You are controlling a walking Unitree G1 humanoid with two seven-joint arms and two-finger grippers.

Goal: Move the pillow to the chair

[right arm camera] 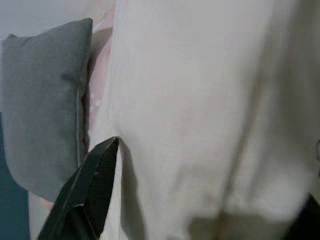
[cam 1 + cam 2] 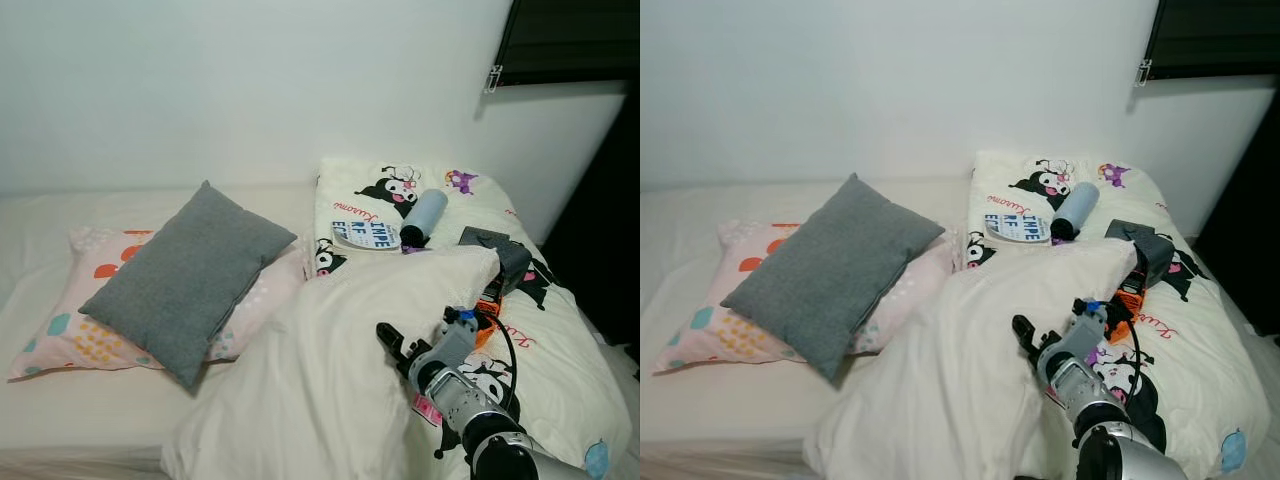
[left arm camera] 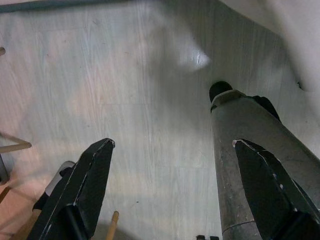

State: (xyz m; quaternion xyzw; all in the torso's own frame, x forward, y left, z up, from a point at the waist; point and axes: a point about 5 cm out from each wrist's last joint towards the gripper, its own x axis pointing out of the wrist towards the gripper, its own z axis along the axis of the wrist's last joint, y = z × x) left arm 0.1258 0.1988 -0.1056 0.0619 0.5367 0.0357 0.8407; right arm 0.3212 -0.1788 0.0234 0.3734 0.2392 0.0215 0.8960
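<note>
A grey pillow (image 2: 190,277) lies tilted on a pink patterned pillow (image 2: 70,335) on the left half of the bed. A big cream pillow-like bulk of bedding (image 2: 330,380) covers the near middle. My right gripper (image 2: 422,330) has this cream bulk's right side between its fingers. In the right wrist view one black finger (image 1: 90,190) is close to the cream fabric (image 1: 200,110), with the grey pillow (image 1: 40,105) beyond. My left gripper (image 3: 173,143) hangs open over the floor.
A cartoon-print blanket (image 2: 560,360) covers the bed's right side, with a blue bottle (image 2: 424,215), a lettered sheet (image 2: 365,236) and a dark pouch (image 2: 485,238) on it. A white wall backs the bed. Pale wood floor (image 3: 125,75) and my own leg (image 3: 245,150) are below the left gripper.
</note>
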